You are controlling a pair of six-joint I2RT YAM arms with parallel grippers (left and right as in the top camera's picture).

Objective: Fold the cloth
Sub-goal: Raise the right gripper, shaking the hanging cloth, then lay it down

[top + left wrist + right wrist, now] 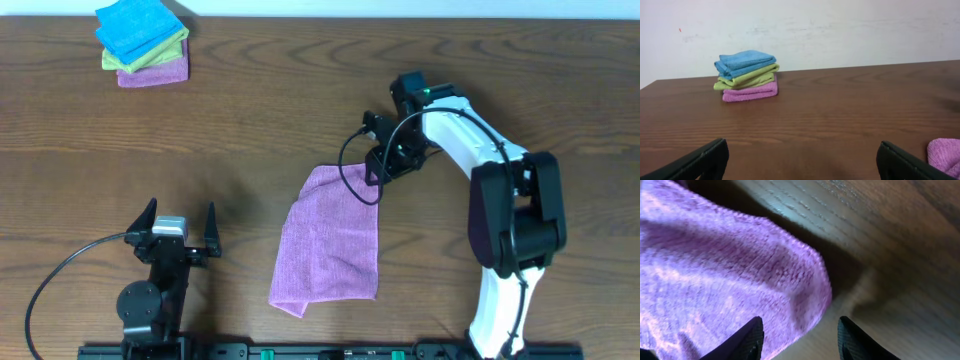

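The fold looks barely begun: the right gripper (pixel 376 176), fingers apart, hangs over the upper right corner of the lilac cloth (pixel 330 240). Next it must pinch that corner and carry it across. The cloth lies slightly rumpled at centre frame on the wooden table (pixel 300 90). The left gripper (pixel 181 210) sits spread apart at lower left.

Wooden table (pixel 300 100), lilac cloth (pixel 330 245) lying mid-table, folded cloth stack (pixel 145 45) far-left
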